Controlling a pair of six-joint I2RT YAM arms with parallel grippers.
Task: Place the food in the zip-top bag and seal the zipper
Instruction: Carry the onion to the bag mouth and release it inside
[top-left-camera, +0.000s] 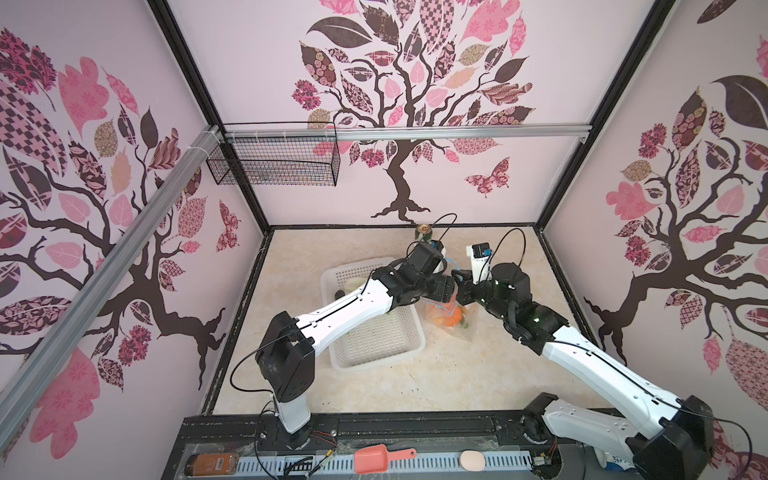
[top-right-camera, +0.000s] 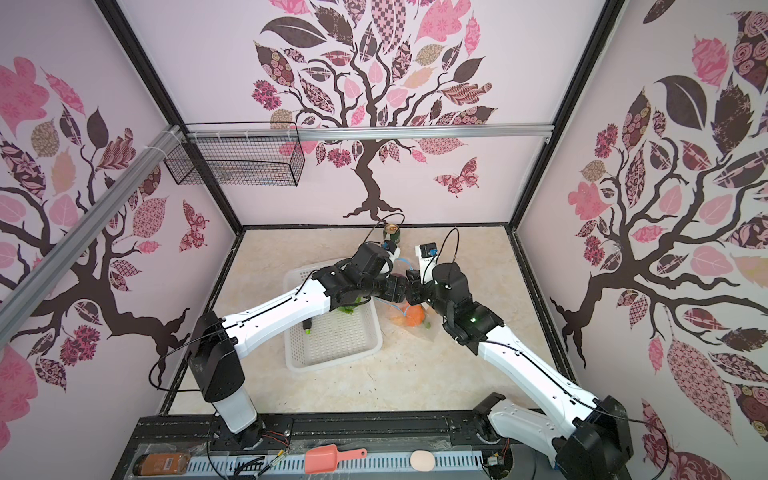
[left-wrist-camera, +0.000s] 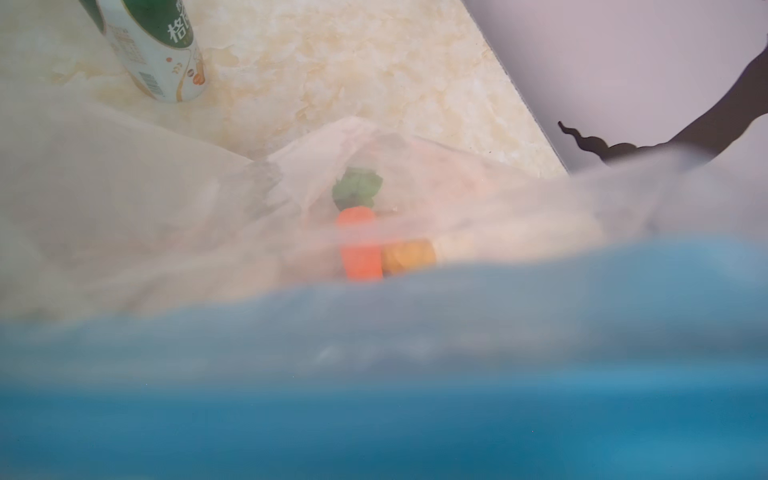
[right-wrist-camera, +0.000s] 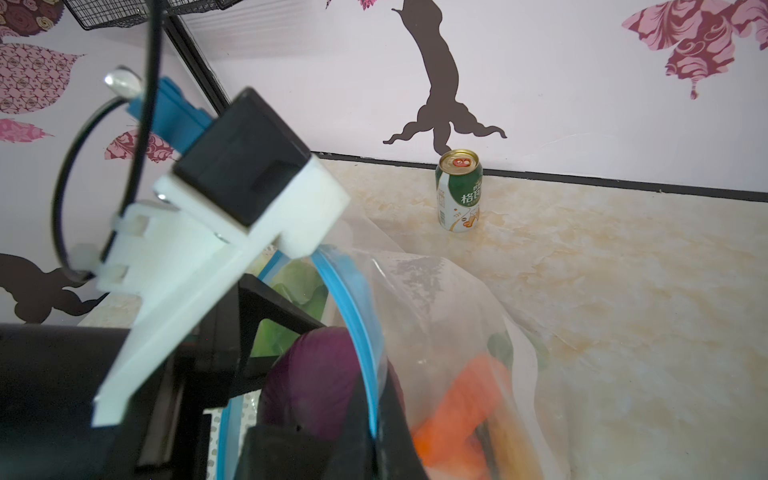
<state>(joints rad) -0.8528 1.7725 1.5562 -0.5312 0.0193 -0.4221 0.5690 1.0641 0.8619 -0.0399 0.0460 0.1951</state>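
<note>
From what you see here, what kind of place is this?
Probably a robot test booth, not a home: tree-decal walls box in a marble-look table, and two robot arms stand on a front rail.

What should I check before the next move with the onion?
1. Mouth of the zip-top bag open, zipper bowed apart: ok.
2. Rim held by the right gripper, shut: ok.
3. Is the purple onion past the zipper: cannot tell, it sits at the mouth.
4. Does the left gripper hold it: cannot tell.
5. All food bagged: not ok; cucumber and lettuce lie in the basket.
6. Bag apart from the can: ok.
</note>
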